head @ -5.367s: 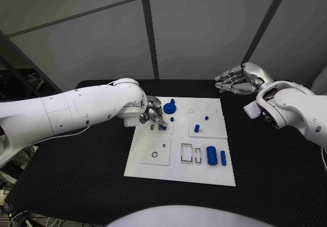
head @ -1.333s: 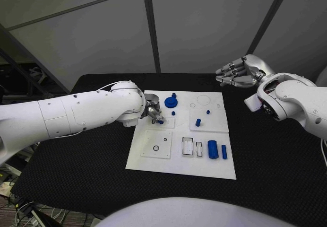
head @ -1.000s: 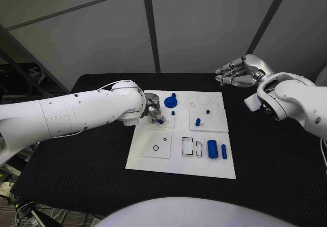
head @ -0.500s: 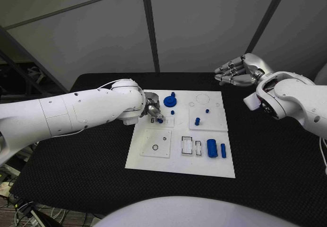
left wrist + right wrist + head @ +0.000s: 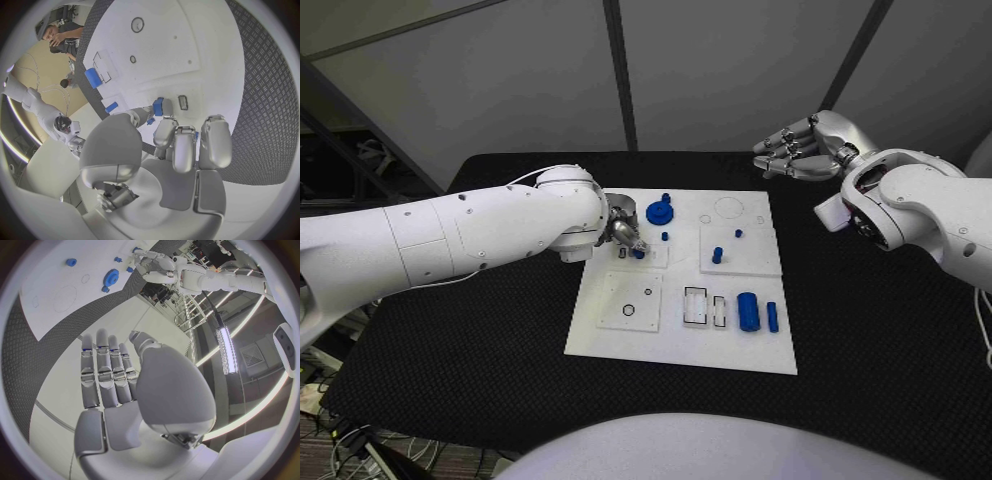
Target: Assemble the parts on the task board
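— What is the left hand doing?
— It pinches a small blue part in its fingertips, low over the task board near its far-left corner; bare black worktop lies to the left.
— And on the right?
— The right hand hangs beyond the board's far-right corner, fingers loosely curled, grasping nothing; dark worktop lies beneath it.

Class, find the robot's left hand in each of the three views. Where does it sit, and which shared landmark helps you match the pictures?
Head view: the left hand is over the far left part of the task board, pinching a small blue part.
Left wrist view: the left hand is in the circle's middle, close to the camera, with the small blue part at its fingertips.
Right wrist view: the left hand is small and distant, over the far edge of the board.
Shared landmark: the white task board.
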Controlling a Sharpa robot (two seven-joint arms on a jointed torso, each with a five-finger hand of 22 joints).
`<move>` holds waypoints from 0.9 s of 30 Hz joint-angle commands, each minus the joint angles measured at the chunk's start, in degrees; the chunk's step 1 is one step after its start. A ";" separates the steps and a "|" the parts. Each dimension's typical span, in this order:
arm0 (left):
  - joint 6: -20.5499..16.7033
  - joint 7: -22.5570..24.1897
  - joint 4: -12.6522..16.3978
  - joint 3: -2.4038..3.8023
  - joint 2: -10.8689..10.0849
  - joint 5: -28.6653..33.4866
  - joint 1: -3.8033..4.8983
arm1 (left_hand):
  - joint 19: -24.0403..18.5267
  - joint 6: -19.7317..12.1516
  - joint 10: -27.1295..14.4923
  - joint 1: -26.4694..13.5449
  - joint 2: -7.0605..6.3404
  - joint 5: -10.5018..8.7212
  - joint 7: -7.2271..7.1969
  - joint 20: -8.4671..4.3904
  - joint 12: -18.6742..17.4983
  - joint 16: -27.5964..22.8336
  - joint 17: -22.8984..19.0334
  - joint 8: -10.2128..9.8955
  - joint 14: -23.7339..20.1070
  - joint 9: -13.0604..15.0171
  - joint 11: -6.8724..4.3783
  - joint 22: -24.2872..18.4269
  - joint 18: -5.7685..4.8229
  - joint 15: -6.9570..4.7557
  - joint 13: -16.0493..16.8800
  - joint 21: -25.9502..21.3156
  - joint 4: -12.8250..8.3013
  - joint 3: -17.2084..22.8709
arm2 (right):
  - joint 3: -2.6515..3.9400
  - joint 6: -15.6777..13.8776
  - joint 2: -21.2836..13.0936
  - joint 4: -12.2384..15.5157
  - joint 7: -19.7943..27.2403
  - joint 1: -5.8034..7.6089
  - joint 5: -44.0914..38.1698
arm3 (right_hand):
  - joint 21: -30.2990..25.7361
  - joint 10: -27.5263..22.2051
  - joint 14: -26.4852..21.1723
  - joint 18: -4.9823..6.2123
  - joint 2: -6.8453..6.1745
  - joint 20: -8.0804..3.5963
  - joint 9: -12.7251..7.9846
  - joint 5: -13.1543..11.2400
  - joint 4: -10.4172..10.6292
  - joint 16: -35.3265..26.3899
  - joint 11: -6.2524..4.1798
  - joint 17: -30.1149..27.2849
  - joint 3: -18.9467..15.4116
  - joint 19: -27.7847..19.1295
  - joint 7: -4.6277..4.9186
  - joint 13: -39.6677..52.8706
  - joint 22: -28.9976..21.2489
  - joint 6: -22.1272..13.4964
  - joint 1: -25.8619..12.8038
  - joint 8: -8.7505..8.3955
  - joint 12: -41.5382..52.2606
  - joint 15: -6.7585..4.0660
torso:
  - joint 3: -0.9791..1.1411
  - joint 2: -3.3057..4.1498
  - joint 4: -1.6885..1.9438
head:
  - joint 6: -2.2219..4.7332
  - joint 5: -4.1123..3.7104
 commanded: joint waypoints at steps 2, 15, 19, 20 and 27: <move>1.60 -0.03 -0.03 -0.19 0.42 0.55 -0.28 | 0.32 0.65 0.59 -0.98 0.09 0.05 -0.08 -0.03 0.45 0.27 10.38 -0.04 4.65 0.00 0.01 2.15 -0.43 -0.35 0.22 0.28 0.41 -0.49 | 0.04 0.37 0.00 0.07 0.19 0.13 -0.11 | -0.39 -0.04 0.15 0.68 0.05 0.05 -0.08 0.36 0.13 -0.21 0.21 0.05 -0.23 0.37 0.13 -0.06 -0.05 -0.08 -0.41 -0.18 -0.37 0.36 | 0.02 0.00 -0.03 | -0.09 0.00; 1.77 -0.02 -0.54 -0.19 0.84 0.55 -0.24 | 0.75 1.30 0.94 -2.32 -0.05 -0.09 -0.29 -0.11 0.94 0.30 10.42 0.17 4.67 0.12 -0.15 2.70 -0.55 -0.48 0.74 0.58 1.22 -2.34 | 0.04 0.37 -0.03 0.05 0.18 0.13 -0.11 | -0.43 -0.06 0.15 0.68 0.02 0.05 -0.08 0.37 0.09 -0.23 0.20 0.05 -0.23 0.39 0.13 -0.07 -0.08 -0.10 -0.38 -0.19 -0.37 0.35 | 0.00 0.00 -0.02 | -0.30 -0.15; 1.82 -0.02 -0.68 -0.18 0.98 0.55 -0.23 | 0.83 1.49 1.04 -2.62 -0.06 -0.17 -0.35 -0.13 1.06 0.29 10.41 0.26 4.67 0.16 -0.20 2.81 -0.57 -0.52 0.87 0.63 1.48 -2.93 | 0.04 0.39 0.01 0.03 0.19 0.13 -0.11 | -0.43 -0.06 0.15 0.68 0.02 0.05 -0.08 0.37 0.09 -0.23 0.20 0.05 -0.23 0.39 0.13 -0.07 -0.08 -0.10 -0.38 -0.19 -0.37 0.35 | 0.00 -0.02 0.02 | -0.40 -0.23; 1.82 -0.02 -0.70 -0.18 1.00 0.55 -0.23 | 0.85 1.51 1.05 -2.66 -0.06 -0.18 -0.36 -0.13 1.07 0.28 10.41 0.27 4.67 0.17 -0.21 2.83 -0.58 -0.52 0.88 0.64 1.51 -3.02 | 0.04 0.40 0.02 0.02 0.20 0.13 -0.11 | -0.43 -0.06 0.15 0.68 0.02 0.05 -0.08 0.37 0.09 -0.23 0.20 0.05 -0.23 0.39 0.13 -0.07 -0.08 -0.10 -0.38 -0.19 -0.37 0.35 | 0.00 -0.02 0.01 | -0.41 -0.24; 1.93 -0.02 -0.94 -0.18 1.07 0.48 -0.20 | 0.94 1.62 1.10 -2.83 -0.07 -0.26 -0.41 -0.15 1.14 0.28 10.41 0.33 4.67 0.21 -0.24 2.95 -0.60 -0.55 0.96 0.71 1.70 -3.45 | 0.04 0.43 0.00 0.02 0.18 0.13 -0.11 | -0.49 -0.07 0.14 0.68 0.00 0.06 -0.08 0.37 0.11 -0.24 0.22 0.05 -0.25 0.41 0.14 -0.08 -0.12 -0.11 -0.42 -0.19 -0.36 0.36 | 0.00 0.01 -0.02 | -0.44 -0.31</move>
